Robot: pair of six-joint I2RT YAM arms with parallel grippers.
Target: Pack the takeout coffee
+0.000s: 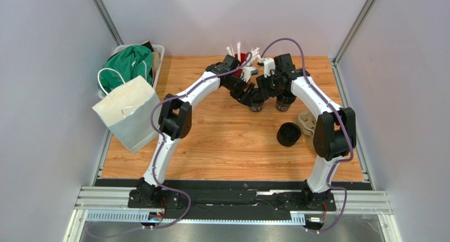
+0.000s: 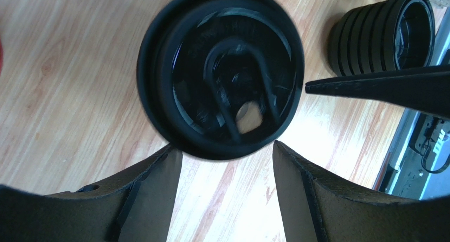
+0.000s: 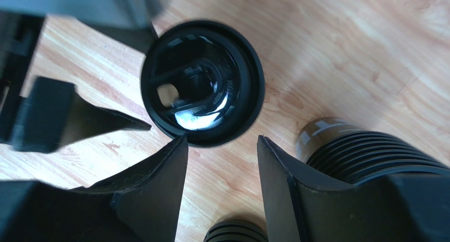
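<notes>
My left gripper (image 2: pixel 226 149) hung with its jaws open and nothing between them. A lidded cup (image 2: pixel 221 73) stood upright at 12 o'clock, just past the tips. A stack of black lids stood at 2 o'clock from it, apart. My right gripper (image 3: pixel 222 139) was open as well, gripping nothing, with a black lid (image 3: pixel 202 83) at 11 o'clock off its tips. From above, both grippers sat close together at the table's (image 1: pixel 222 147) 12 o'clock. The carrier (image 1: pixel 306 120) was at 3, the bag (image 1: pixel 129 115) at 9.
</notes>
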